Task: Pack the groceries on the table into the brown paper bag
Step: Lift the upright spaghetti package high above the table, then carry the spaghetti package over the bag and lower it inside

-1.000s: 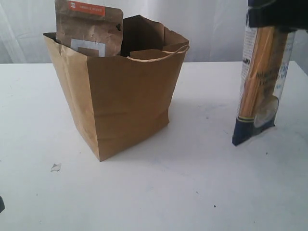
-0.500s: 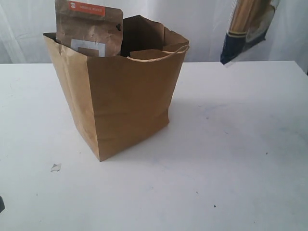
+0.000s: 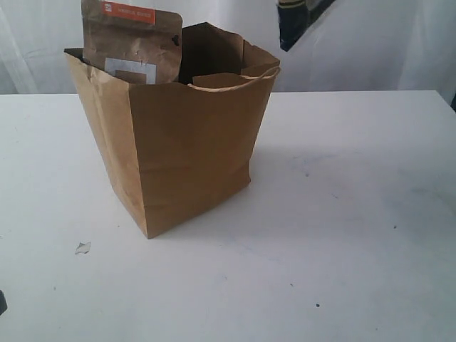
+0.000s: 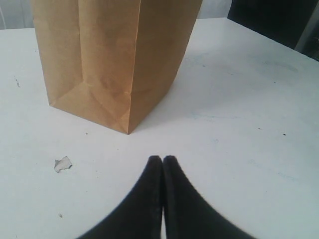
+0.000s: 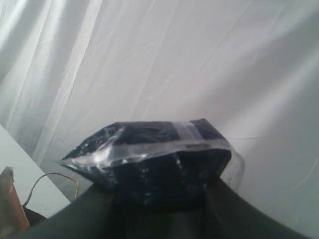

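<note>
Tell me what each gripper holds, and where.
Right gripper clamps the spaghetti pack along its body, blue end sticking out beyond the fingers; exact spot hidden. Left gripper shut, empty.

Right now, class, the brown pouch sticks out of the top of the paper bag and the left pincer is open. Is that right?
Not quite. The left pincer is shut, its tips pressed together, as the left wrist view shows. The brown pouch does stick out of the top of the paper bag.
</note>
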Tool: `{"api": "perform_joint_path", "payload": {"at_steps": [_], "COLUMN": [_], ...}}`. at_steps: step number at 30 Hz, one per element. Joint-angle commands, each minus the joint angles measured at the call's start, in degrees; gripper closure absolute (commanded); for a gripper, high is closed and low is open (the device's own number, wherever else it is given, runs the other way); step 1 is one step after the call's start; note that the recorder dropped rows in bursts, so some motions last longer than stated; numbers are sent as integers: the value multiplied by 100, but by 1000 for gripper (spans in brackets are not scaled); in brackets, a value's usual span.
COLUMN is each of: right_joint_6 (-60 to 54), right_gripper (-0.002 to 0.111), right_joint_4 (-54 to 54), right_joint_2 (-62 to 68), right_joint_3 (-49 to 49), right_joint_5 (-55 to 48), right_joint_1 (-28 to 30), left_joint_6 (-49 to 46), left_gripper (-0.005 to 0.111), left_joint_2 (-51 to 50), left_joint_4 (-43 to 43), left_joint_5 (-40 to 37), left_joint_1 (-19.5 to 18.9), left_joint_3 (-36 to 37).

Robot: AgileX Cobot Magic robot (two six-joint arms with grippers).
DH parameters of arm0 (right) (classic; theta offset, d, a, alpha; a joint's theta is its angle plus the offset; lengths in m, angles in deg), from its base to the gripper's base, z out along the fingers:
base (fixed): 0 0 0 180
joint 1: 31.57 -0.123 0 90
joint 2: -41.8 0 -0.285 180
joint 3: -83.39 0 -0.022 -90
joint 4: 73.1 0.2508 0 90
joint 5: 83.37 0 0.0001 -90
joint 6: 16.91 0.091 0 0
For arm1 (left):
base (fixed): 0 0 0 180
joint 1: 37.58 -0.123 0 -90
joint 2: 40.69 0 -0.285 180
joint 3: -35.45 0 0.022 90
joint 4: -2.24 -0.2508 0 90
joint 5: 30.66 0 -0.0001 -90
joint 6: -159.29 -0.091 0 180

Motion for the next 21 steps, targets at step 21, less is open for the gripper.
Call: {"api": "perform_joint_path", "payload": {"at_steps": [21], "right_joint_6": [-1338], "right_gripper": [108], "right_joint_4": [-472], "right_joint_2": [1484], "right_joint_3": [762], "right_joint_5": [1082], "right_joint_1": [-700], "left_joint_6": [-3], "left_gripper": [107], "left_joint_2": [26], "left_joint_4": [32], "left_joint_5": [22], "left_joint_1": [30], "left_joint_3": [14]}}
